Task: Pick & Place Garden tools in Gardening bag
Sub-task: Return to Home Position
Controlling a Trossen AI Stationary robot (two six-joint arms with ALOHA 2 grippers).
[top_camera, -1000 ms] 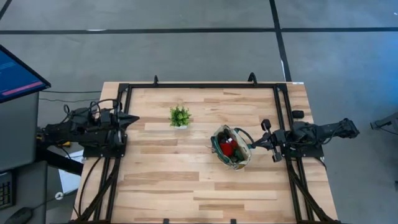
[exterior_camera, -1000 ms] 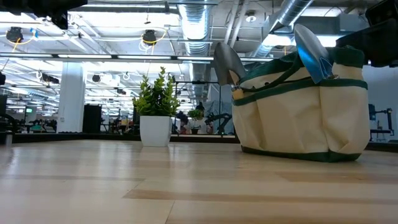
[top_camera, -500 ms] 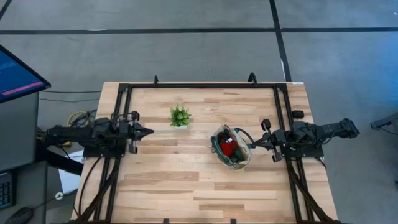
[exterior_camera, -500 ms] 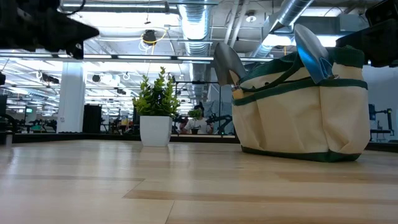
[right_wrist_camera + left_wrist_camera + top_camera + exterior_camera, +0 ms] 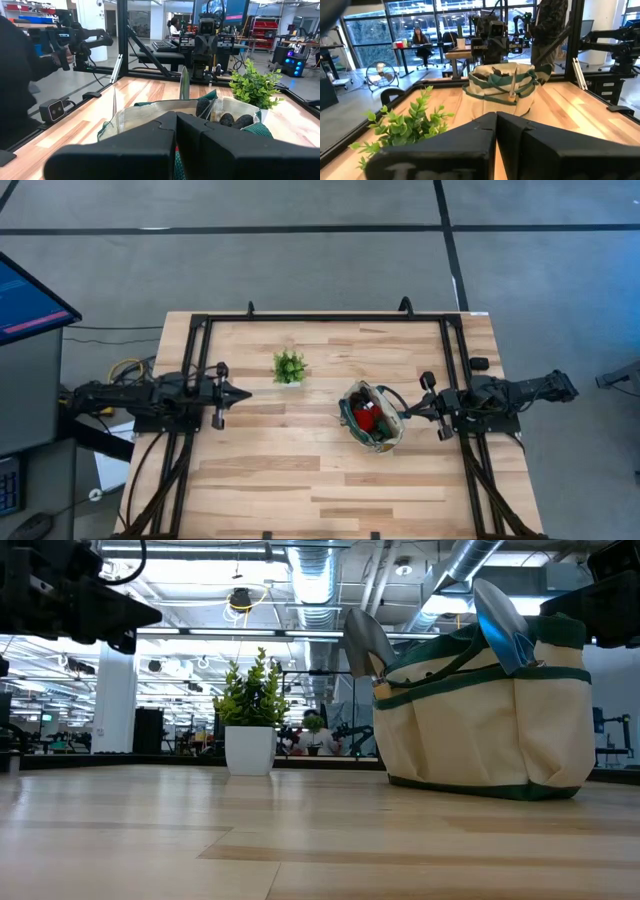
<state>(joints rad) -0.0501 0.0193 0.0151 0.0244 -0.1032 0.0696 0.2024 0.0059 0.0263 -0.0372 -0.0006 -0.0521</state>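
The beige gardening bag with green trim (image 5: 352, 397) stands on its base right of the table's middle. It also shows in the low view (image 5: 480, 730) and the left wrist view (image 5: 500, 95). Garden tools stand inside it: two trowel blades (image 5: 368, 640) (image 5: 500, 612) stick up above the rim, and a red piece (image 5: 365, 418) shows from above. My right gripper (image 5: 405, 413) (image 5: 176, 116) is shut, right at the bag's right side. My left gripper (image 5: 243, 392) (image 5: 496, 116) is shut and empty over the table's left part. My right gripper's shut fingertips stand level at the bag's right rim (image 5: 150, 107), coming from the table's right. I cannot tell whether they touch it.
A small green potted plant (image 5: 290, 366) (image 5: 252, 705) stands left of the bag toward the far edge, close to my left gripper. A black frame rail (image 5: 320, 317) runs around the table. People show in the room beyond (image 5: 550, 25).
My left gripper has reached out toward the table's right edge and a little toward the near edge, staying shut. The bag, the tools and my right gripper have kept still.
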